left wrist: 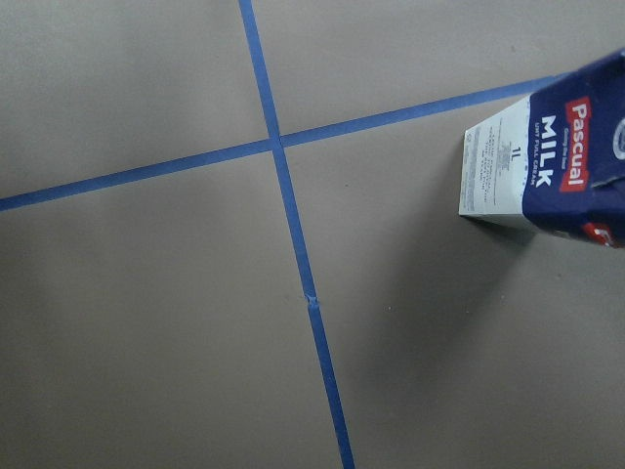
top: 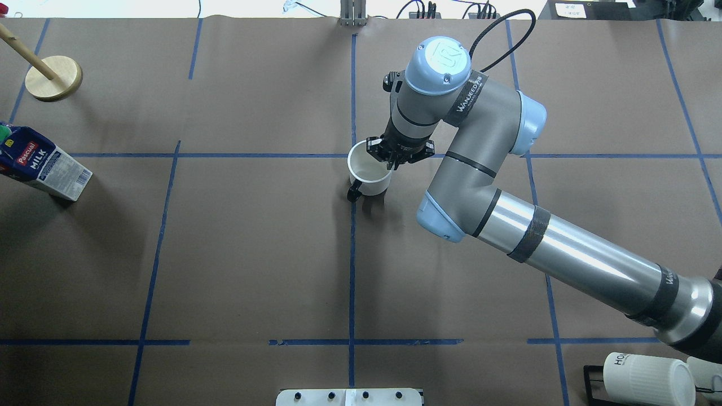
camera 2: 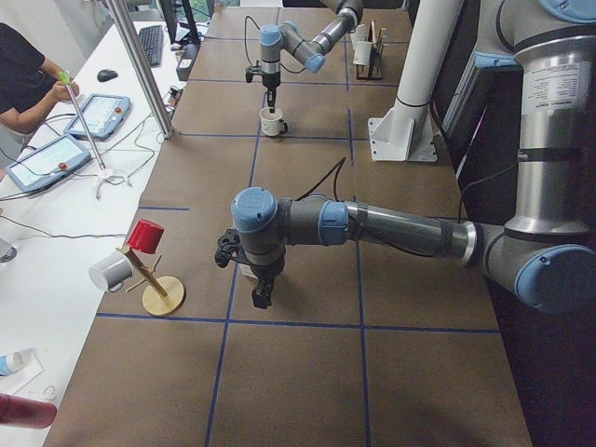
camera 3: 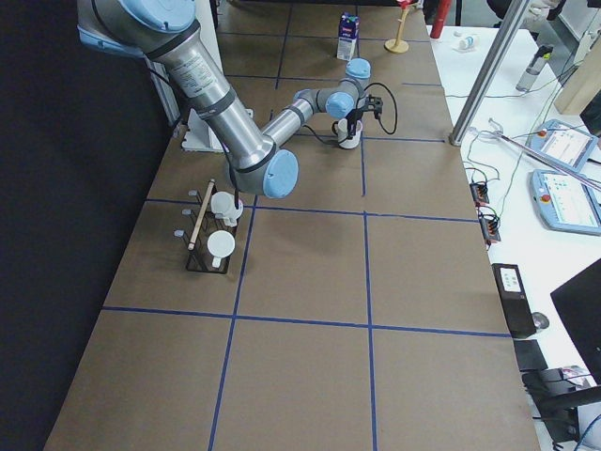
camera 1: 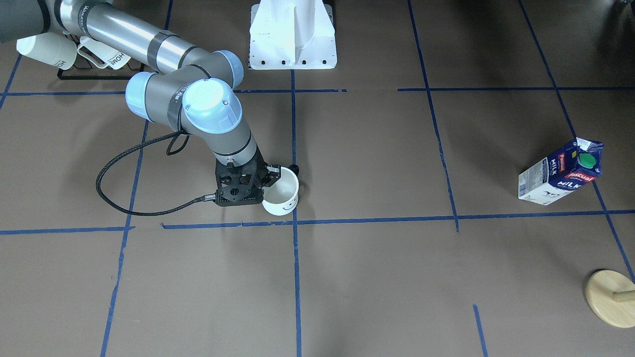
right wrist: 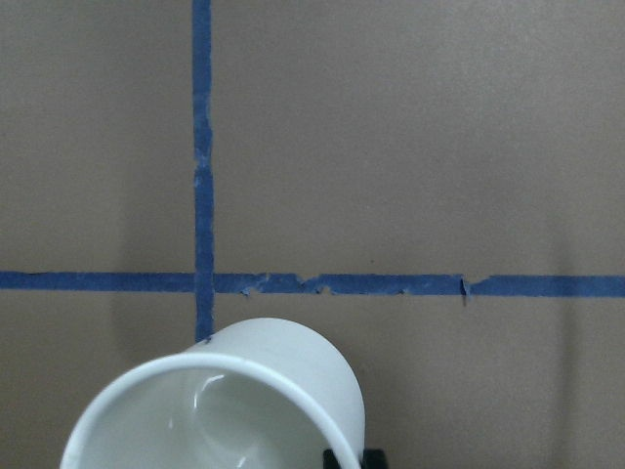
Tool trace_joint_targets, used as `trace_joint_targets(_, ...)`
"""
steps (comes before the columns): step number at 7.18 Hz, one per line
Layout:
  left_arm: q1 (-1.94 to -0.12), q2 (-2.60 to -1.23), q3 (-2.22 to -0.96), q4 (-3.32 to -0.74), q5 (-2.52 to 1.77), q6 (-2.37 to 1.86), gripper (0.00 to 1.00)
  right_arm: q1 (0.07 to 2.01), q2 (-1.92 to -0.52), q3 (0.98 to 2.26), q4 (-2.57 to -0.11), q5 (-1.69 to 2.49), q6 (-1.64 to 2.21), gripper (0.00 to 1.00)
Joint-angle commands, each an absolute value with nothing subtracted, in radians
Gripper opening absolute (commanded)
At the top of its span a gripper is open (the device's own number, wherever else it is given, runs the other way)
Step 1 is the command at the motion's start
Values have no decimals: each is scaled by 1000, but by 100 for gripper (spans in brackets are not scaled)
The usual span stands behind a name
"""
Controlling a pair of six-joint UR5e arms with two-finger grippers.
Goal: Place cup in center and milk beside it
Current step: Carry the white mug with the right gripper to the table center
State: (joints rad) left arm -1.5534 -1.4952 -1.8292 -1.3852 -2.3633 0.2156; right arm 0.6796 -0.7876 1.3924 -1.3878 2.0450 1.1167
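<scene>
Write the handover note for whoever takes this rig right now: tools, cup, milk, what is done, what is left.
Right tool: shut on the rim of the cup, which is right next to the center tape crossing. The cup is set down.
Left tool: hangs near the milk; open or shut cannot be told.
Milk: upright, far out on the robot's left side, ungrasped.
Done: cup at the center, not yet released.
Left: release the cup, then fetch the milk and stand it beside the cup.
</scene>
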Motion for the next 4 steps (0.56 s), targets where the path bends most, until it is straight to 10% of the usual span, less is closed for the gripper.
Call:
trace_joint_targets(1, -1552, -1488, -1851, -1385, -2365, 212, 100, 680, -791, 1405, -1388, 2049, 1114, 100)
trace_joint_targets(4, -1546, -1494, -1893, -1387, -2395, 210, 100, 860, -880, 1599, -1420, 2274, 1115, 100)
